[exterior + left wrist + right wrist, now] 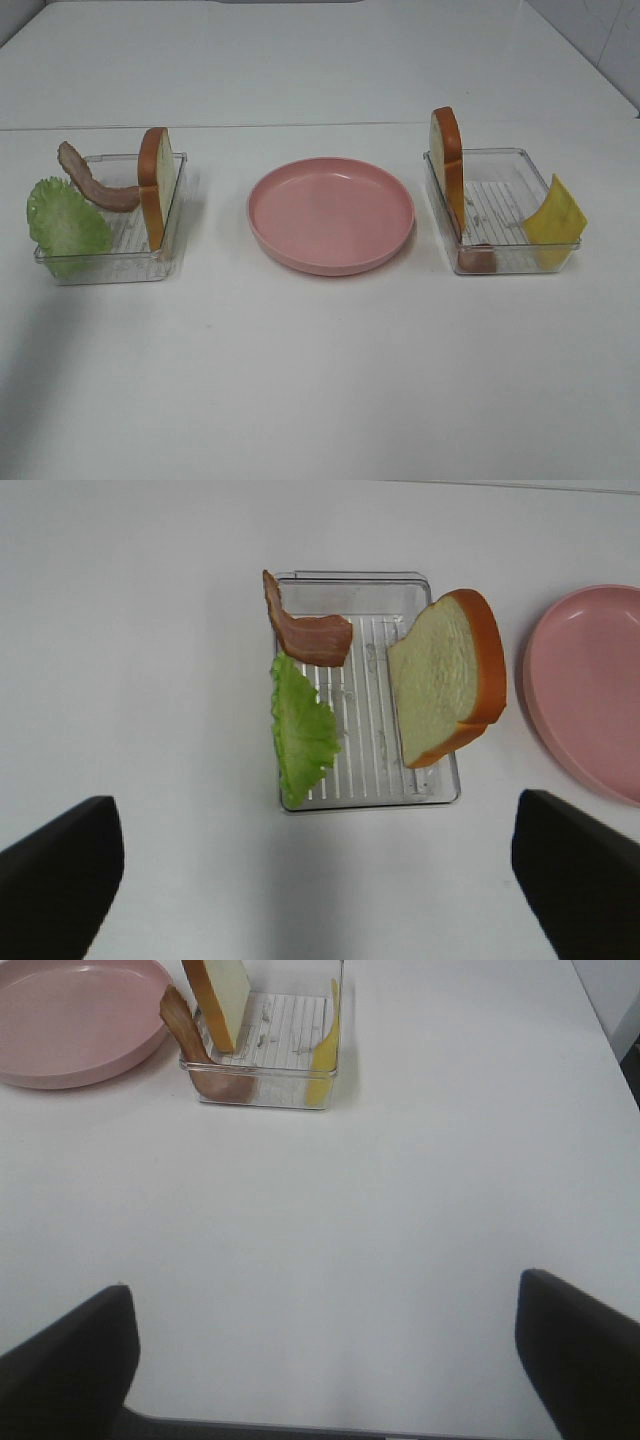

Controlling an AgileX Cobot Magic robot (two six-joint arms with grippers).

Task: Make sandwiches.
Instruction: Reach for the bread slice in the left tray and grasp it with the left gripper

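High view: pink plate (331, 215) mid-worktop (320, 380). At its 9 o'clock, left tray (130, 268) holds lettuce (66, 225), bacon (95, 182) and upright left bread slice (153, 185). At 3 o'clock, right tray (510, 265) holds right bread slice (447, 160) and cheese (555, 212).
Left wrist: left hand (320, 890) spread wide, empty.
Right wrist: right hand (325, 1360) spread wide, empty.

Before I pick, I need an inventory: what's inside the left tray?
A bread slice on edge, a bacon strip and a lettuce leaf, both leaning over the tray rim. The floor beneath the lettuce is hidden.
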